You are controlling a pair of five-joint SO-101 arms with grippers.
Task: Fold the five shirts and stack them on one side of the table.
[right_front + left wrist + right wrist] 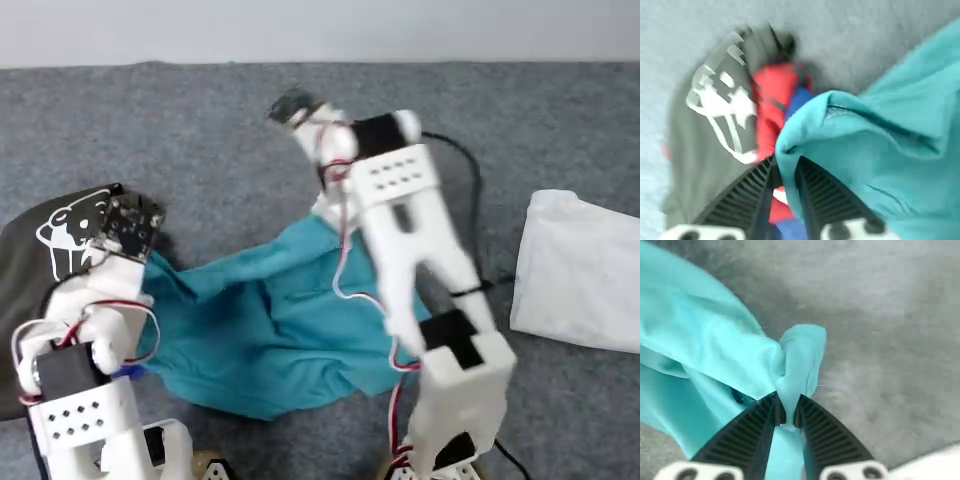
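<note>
Ribbed black left claw [785, 175] pinches a hem corner of the teal shirt [260, 330]; the right claw [789, 412] nips another bunched corner. The shirt sags rumpled mid-worktop [200, 120], thin soft knit on grey felt. Best to draw both corners apart evenly until taut, clear of the dark printed shirt [40, 250], then lay it flat

white shirt [580, 275] cut by right edge, dark shirt [25, 275] by left, teal shirt [260, 335] partly behind right arm [420, 260]

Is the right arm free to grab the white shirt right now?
Probably not yet: the right gripper is shut on the teal shirt. The white shirt itself lies uncovered on the table.
</note>
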